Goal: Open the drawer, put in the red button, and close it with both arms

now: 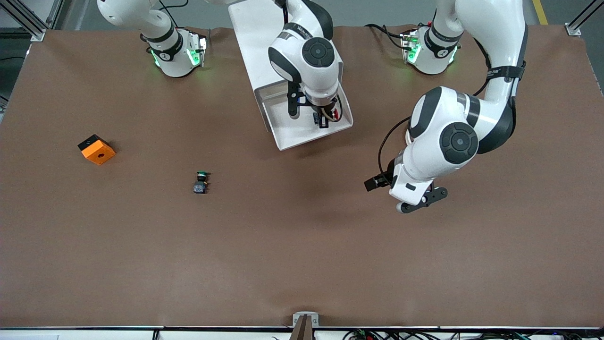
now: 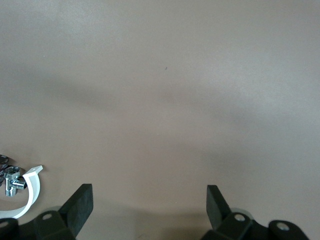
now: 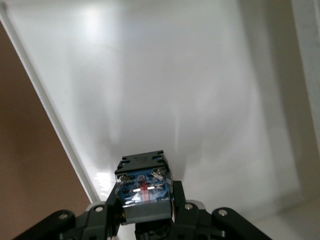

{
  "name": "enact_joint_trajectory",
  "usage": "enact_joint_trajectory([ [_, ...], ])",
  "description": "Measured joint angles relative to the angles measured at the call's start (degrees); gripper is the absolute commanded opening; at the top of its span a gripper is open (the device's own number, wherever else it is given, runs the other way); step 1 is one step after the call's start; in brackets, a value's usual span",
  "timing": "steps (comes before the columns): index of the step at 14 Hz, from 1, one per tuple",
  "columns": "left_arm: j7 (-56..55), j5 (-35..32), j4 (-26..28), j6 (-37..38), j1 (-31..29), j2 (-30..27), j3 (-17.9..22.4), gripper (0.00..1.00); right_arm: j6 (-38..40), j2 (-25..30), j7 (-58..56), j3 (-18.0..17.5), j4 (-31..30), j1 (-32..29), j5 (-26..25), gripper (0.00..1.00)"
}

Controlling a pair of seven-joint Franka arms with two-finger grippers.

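Note:
The drawer (image 1: 302, 137) stands pulled out of the white cabinet (image 1: 255, 38) as a shallow white tray. My right gripper (image 1: 324, 118) hangs over the tray and is opening around the red button (image 1: 323, 121). In the right wrist view the button's black and blue-grey body (image 3: 144, 192) sits between the fingers of my right gripper (image 3: 145, 202), just above the drawer floor (image 3: 165, 85); its red cap is hidden. My left gripper (image 1: 422, 198) hovers open and empty over bare table toward the left arm's end; the left wrist view shows it (image 2: 147, 200) with its fingers wide apart over the brown mat.
A like button with a green cap (image 1: 201, 182) lies on the mat, nearer to the front camera than the drawer and toward the right arm's end. An orange block with a hole (image 1: 96, 149) lies still closer to that end.

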State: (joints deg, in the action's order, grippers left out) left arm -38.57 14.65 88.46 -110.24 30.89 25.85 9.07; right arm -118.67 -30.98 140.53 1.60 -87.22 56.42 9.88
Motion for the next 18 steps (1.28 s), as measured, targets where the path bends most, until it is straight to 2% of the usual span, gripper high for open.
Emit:
enact_joint_trajectory([
  [4, 0.0, 0.0, 0.0, 0.0, 0.0, 0.1, 0.0, 1.00, 0.6, -0.3, -1.1, 0.3, 1.4, -0.8, 0.0, 1.00],
  [7, 0.0, 0.0, 0.0, 0.0, -0.1, 0.0, 0.0, 1.00, 6.8, -0.3, -7.1, 0.3, 4.7, -2.8, 0.0, 1.00],
  [9, 0.0, 0.0, 0.0, -0.8, -0.1, -0.1, -0.5, 1.00, 11.5, -0.3, -13.7, 0.4, 7.5, -4.8, 0.0, 1.00],
  [13, 0.0, 0.0, 0.3, -5.6, 0.2, -0.2, -4.4, 1.00, 17.9, -0.2, -28.5, 0.5, 11.7, -11.2, 0.2, 1.00],
  [18, -2.1, 0.0, 5.5, -11.4, 4.7, -0.2, -5.2, 1.00, 25.8, 2.6, -57.5, 0.8, 13.2, -23.5, 0.2, 1.00],
])
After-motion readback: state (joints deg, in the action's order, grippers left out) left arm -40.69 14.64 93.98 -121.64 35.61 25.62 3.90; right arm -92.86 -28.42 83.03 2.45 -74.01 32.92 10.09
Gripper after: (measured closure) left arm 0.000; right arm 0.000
